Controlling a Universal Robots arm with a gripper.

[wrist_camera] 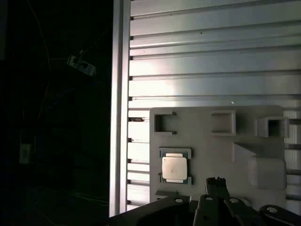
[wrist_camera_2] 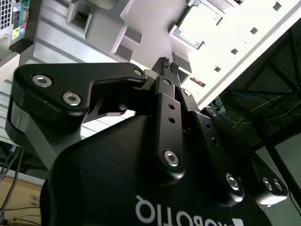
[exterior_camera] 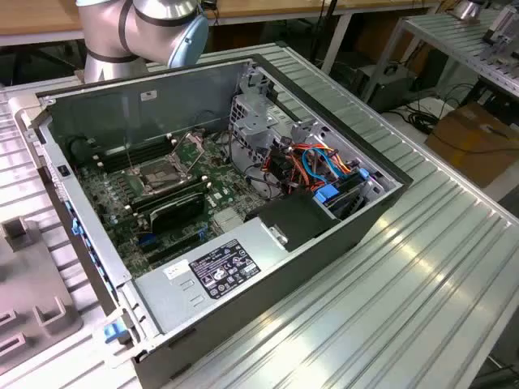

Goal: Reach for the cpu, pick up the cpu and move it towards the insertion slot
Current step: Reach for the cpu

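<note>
The cpu (wrist_camera: 174, 168), a small square chip with a dull silver face, lies flat in a framed pocket of a grey fixture plate (wrist_camera: 211, 141) in the first wrist view. My gripper (wrist_camera: 217, 181) is shut with nothing between its fingers. It hovers apart from the cpu, a short way off to one side of the pocket. In the second wrist view the black fingertips (wrist_camera_2: 165, 62) sit pressed together above the same plate. The insertion slot (exterior_camera: 165, 176), a silver-framed socket with its hinged plate raised, sits on the green motherboard inside the open case in the exterior view.
The open computer case (exterior_camera: 243, 275) holds a black heatsink block (exterior_camera: 174, 212), a power supply (exterior_camera: 219, 271) and orange and blue cables (exterior_camera: 320, 162). It stands on a ribbed aluminium table (exterior_camera: 405, 284). The table edge (wrist_camera: 120, 108) runs beside the fixture. My arm (exterior_camera: 138, 28) rises behind the case.
</note>
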